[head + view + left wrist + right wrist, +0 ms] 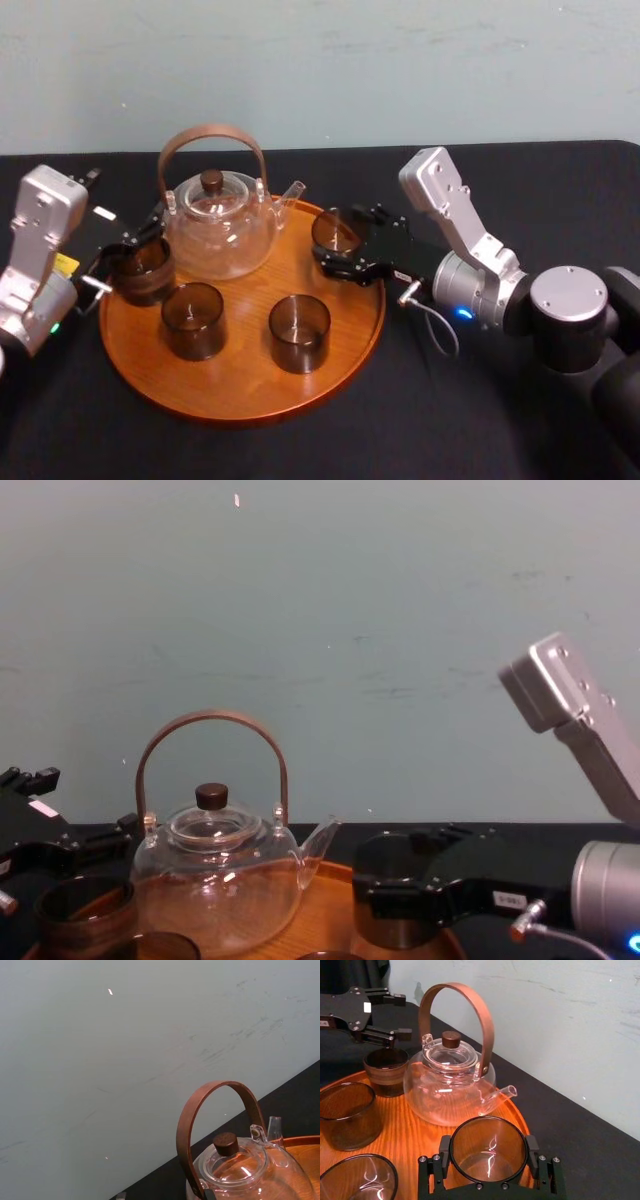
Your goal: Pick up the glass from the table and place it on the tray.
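Placement: glass [489, 1145] clamped between right gripper [489, 1154] fingers, just inside tray [240, 395] rim.
Held upright at the tray side facing the bench's [500, 420] right edge, apparently for level set-down; left gripper [135, 238] fingers apart by second glass [140, 272].

Warm browns on a black tablecloth [480, 420].
Orange-brown tray [240, 385] with streaky wood grain; smoky brown glass [333, 232]; clear teapot [220, 235], brown handle [212, 131], dark knob [211, 181]; pale green wall [320, 70].
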Available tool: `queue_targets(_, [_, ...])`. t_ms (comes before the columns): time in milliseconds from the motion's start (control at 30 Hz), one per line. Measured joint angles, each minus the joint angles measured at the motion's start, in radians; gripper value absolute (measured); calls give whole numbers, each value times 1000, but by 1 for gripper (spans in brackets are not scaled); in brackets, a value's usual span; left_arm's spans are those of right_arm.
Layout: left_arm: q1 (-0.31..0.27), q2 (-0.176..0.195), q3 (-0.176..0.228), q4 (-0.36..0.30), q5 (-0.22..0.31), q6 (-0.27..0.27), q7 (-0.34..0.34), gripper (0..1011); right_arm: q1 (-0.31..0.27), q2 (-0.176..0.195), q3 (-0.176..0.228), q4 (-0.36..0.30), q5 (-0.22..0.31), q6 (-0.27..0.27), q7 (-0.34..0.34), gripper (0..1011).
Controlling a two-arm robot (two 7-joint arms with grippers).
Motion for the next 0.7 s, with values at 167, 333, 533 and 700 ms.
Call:
queue_targets(167, [0,0,0,0,0,0,0,1001,3,-8,-5,9,-5,-5,2,904])
queue_targets(333, [0,0,0,0,0,0,0,1001,9,-27,-18,41,-28,-10,-3,904])
queue_targets(533, [0,0,0,0,0,0,0,1001,8,-29,-23,49,-35,-9,-5,904])
queue_targets(700, [0,0,0,0,0,0,0,1001,8,-28,-21,47,-34,-9,-5,904])
